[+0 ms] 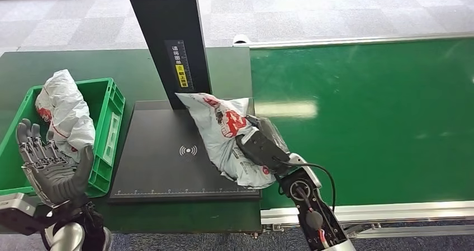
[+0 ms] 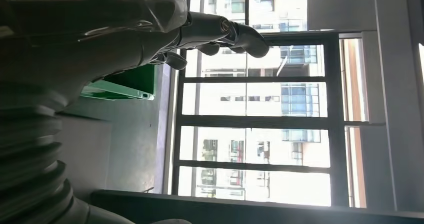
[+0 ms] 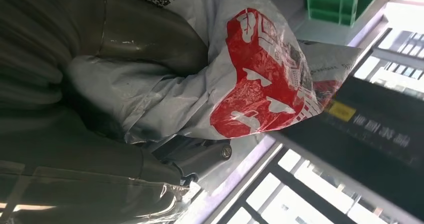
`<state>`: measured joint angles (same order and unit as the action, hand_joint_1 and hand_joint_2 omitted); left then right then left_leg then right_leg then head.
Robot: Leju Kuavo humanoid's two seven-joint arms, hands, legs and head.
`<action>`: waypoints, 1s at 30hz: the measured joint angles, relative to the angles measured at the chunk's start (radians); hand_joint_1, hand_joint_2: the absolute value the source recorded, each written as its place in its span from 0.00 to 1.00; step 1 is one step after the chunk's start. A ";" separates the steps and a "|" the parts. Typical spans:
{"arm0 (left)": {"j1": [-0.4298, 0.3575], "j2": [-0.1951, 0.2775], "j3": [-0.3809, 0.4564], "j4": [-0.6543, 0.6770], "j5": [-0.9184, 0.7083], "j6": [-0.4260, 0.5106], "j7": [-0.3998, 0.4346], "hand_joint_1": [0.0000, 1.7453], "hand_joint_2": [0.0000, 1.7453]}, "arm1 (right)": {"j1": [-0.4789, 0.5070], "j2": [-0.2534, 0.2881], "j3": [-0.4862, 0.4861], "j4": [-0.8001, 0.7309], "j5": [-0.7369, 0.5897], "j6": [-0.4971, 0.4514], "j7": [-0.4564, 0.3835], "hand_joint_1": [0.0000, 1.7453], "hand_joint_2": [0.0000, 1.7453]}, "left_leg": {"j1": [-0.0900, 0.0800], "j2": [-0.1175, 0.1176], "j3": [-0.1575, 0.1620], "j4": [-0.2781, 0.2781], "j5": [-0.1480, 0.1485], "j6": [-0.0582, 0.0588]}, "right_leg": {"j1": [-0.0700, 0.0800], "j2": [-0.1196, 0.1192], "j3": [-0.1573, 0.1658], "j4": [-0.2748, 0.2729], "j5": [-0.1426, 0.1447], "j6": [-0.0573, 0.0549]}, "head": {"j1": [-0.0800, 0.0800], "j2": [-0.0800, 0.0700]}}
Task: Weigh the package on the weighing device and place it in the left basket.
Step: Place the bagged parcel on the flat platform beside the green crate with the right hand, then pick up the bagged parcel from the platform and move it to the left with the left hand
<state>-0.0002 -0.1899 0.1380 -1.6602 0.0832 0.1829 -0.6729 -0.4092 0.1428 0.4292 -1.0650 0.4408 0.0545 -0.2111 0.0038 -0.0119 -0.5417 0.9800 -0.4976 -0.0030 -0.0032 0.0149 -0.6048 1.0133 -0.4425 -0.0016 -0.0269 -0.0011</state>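
Observation:
A grey plastic package [image 1: 223, 129] with red print lies over the right part of the black weighing plate [image 1: 162, 161]. My right hand [image 1: 261, 146] grips it from its right side; in the right wrist view the package [image 3: 260, 79] bulges out of that hand [image 3: 100, 84]. My left hand [image 1: 49, 164] is raised with fingers spread and empty, in front of the green basket [image 1: 109, 129] on the left; in the left wrist view the hand [image 2: 150, 39] holds nothing. Another grey package [image 1: 66, 110] lies in the basket.
A black post [image 1: 170, 38] with a yellow label stands at the back of the plate. A green conveyor belt [image 1: 369, 117] runs along the right, edged by a metal rail [image 1: 391, 211]. Grey carpet floor lies beyond the table.

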 joint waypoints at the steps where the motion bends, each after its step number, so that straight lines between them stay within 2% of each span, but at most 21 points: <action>1: -0.006 -0.002 0.006 0.000 0.000 -0.002 0.003 0.00 1.00 | -0.011 0.016 0.015 0.027 -0.005 0.005 -0.003 1.00 1.00 | 0.000 0.000 0.000 0.000 0.000 0.000 | 0.000 0.000 0.000 0.000 0.000 0.000 | 0.000 0.000; 5: -0.030 -0.011 0.019 0.007 -0.004 -0.012 0.015 0.00 1.00 | -0.046 0.072 0.067 0.133 -0.029 0.024 -0.024 0.01 1.00 | 0.000 0.000 0.000 0.000 0.000 -0.001 | 0.000 0.000 0.000 0.000 0.000 0.000 | 0.000 0.000; 9: -0.057 -0.014 0.023 0.032 -0.012 -0.021 0.024 0.00 1.00 | -0.065 0.114 0.104 0.224 -0.049 0.005 -0.048 0.00 1.00 | 0.000 -0.001 0.000 0.000 0.000 0.000 | 0.000 0.000 0.000 0.000 0.000 0.000 | 0.000 0.000; 12: -0.074 -0.014 0.021 0.054 -0.031 -0.034 0.034 0.00 1.00 | -0.076 0.127 0.110 0.262 -0.082 -0.019 -0.060 0.00 1.00 | 0.000 -0.001 0.000 0.000 0.000 0.000 | 0.000 0.000 0.000 0.000 0.000 0.000 | 0.000 0.000; 20: -0.096 -0.010 -0.030 0.099 -0.096 -0.079 0.067 0.00 1.00 | -0.091 0.117 0.076 0.264 -0.163 -0.012 -0.076 0.00 1.00 | -0.001 0.000 0.000 0.001 0.000 0.000 | 0.000 0.000 0.000 0.000 0.000 0.000 | 0.000 0.000; 30: -0.127 0.004 -0.137 0.180 -0.182 -0.114 0.095 0.00 1.00 | -0.079 0.089 0.049 0.172 -0.195 -0.005 -0.085 0.00 1.00 | -0.001 0.000 0.000 0.001 0.000 0.000 | 0.000 0.000 0.000 0.000 0.000 0.000 | 0.000 0.000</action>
<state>-0.1276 -0.1860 0.0006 -1.4802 -0.0984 0.0690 -0.5784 -0.4881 0.2315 0.4785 -0.8930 0.2459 0.0492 -0.2964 0.0033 -0.0122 -0.5412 0.9806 -0.4973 -0.0034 -0.0035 0.0149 -0.6051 1.0129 -0.4423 -0.0017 -0.0268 -0.0011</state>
